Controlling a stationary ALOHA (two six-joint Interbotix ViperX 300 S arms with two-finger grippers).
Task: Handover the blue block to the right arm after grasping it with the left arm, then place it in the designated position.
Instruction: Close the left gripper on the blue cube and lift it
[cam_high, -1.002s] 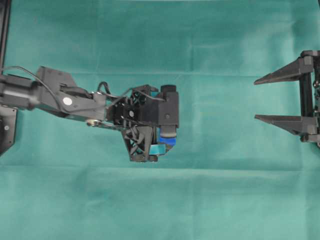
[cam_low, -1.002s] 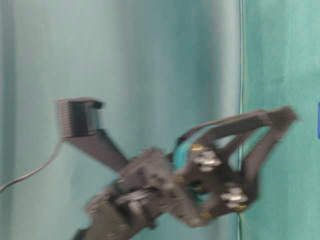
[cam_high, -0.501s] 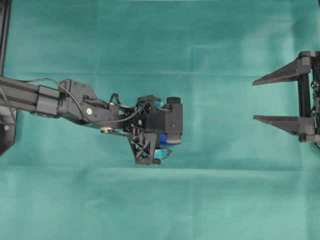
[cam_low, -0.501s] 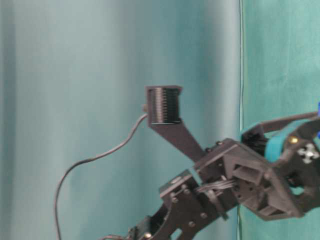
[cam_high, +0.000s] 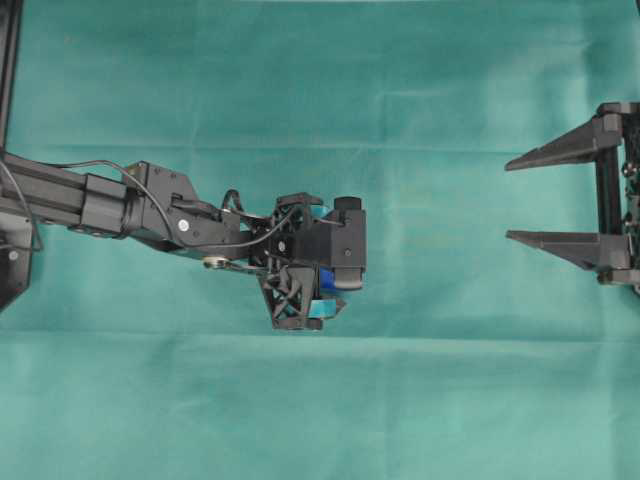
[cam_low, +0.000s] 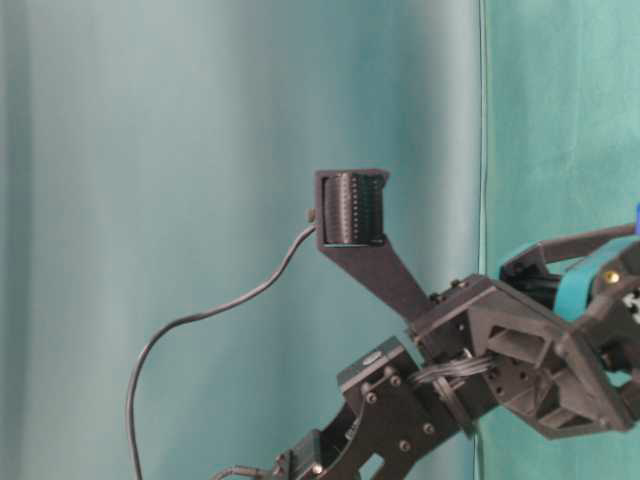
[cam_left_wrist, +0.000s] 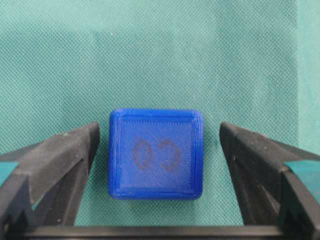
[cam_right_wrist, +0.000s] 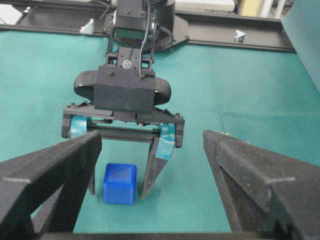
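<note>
**Spotter:** Where your left hand (cam_left_wrist: 160, 150) points down at the worktop (cam_high: 420, 100), you have the block (cam_left_wrist: 155, 153) sitting between its two fingers (cam_left_wrist: 55, 160). Look at the left wrist view: a strip of green cloth shows on each side of the cube, so neither finger touches it. The hand stands apart, not clamped on anything.

**Operator:** Is the block on the cloth or lifted?

**Spotter:** On the cloth. From the right wrist view you see the block (cam_right_wrist: 120, 183) resting flat on the worktop, with the left hand (cam_right_wrist: 120, 187) straddling it, one fingertip on either side, teal tape at the base of each finger. The face turned up carries a faint rounded mark, two loops side by side.

**Operator:** And from above?

**Spotter:** From overhead the left arm (cam_high: 150, 210) reaches in from the left edge, and its wrist covers nearly all of the block (cam_high: 325, 305); you only catch a sliver of blue under the black frame. Your right hand (cam_high: 515, 198) sits at the right edge, well apart from the block, fingers spread wide and pointing left toward the centre, holding nothing.

**Operator:** The table-level view?

**Spotter:** It shows you the left arm's wrist and camera mount against the green backdrop, and a cable hanging from the mount.
</note>
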